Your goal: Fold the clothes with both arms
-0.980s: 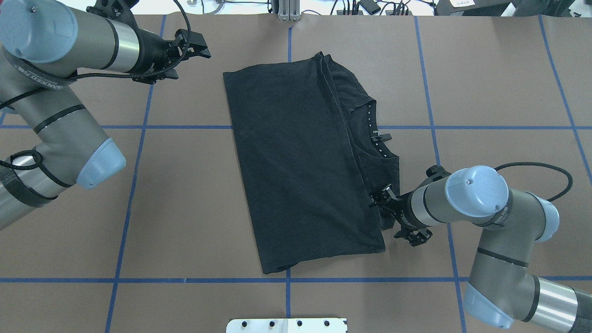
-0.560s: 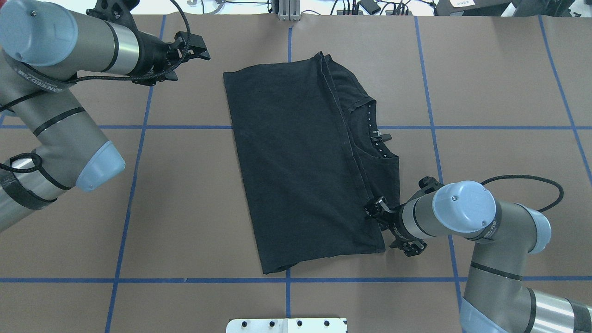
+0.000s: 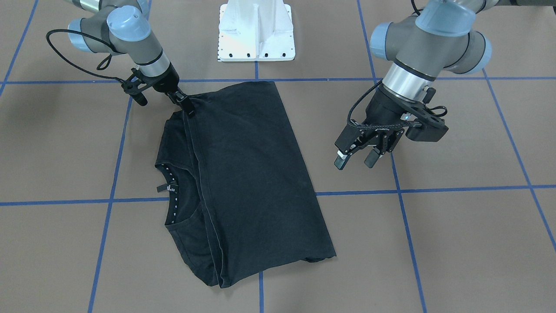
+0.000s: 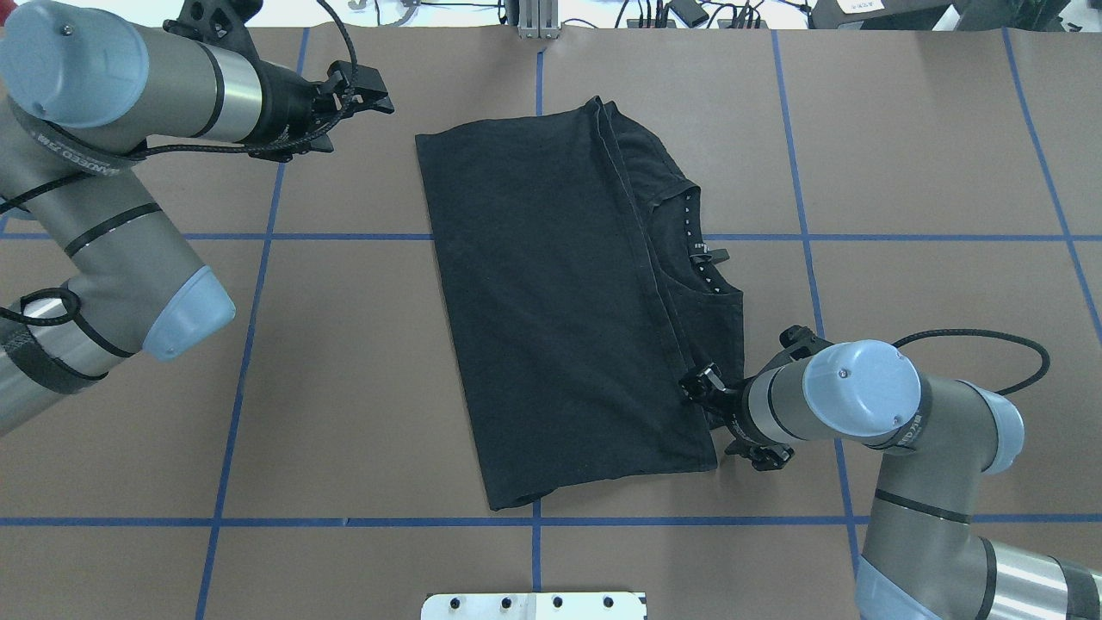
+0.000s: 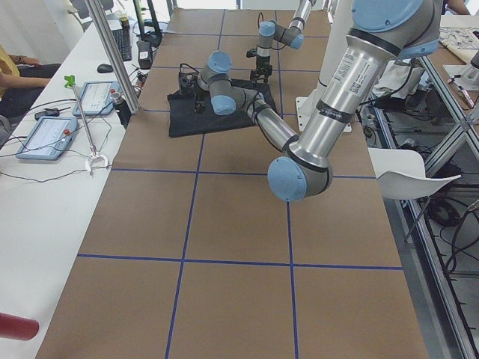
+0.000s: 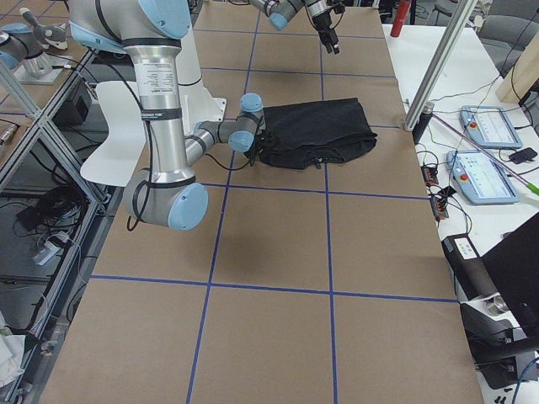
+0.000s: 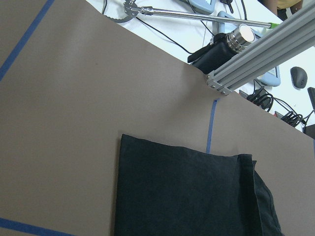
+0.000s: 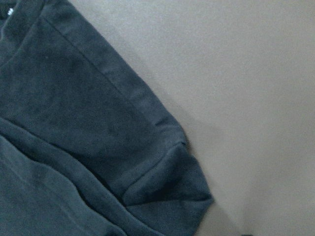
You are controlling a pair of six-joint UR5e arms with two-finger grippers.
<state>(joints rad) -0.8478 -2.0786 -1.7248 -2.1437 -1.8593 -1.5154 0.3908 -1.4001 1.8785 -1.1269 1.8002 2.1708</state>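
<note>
The black T-shirt [image 4: 560, 301] lies folded lengthwise on the brown table, its collar with white-dotted tape [image 4: 702, 250] showing on the right side. In the front-facing view the same T-shirt [image 3: 252, 174] fills the middle. My right gripper [image 4: 693, 387] is down at the shirt's near right edge, where the folded layer meets the sleeve. Its fingers are still open at that edge [image 3: 189, 111]. The right wrist view shows layers of the folded shirt and bare table beside them. My left gripper [image 3: 355, 160] hangs open above bare table, well off the shirt's left edge [image 4: 383, 96].
The white base plate [image 3: 256, 32] stands at the robot's side of the table. Blue tape lines [image 4: 250, 301] grid the surface. An aluminium post [image 7: 261, 54] rises at the far edge. Tablets [image 5: 45, 134] and cables lie on a side bench, where a person's sleeve [image 5: 11, 71] shows.
My right gripper has hardly moved at the shirt's right edge. The left arm has barely shifted.
</note>
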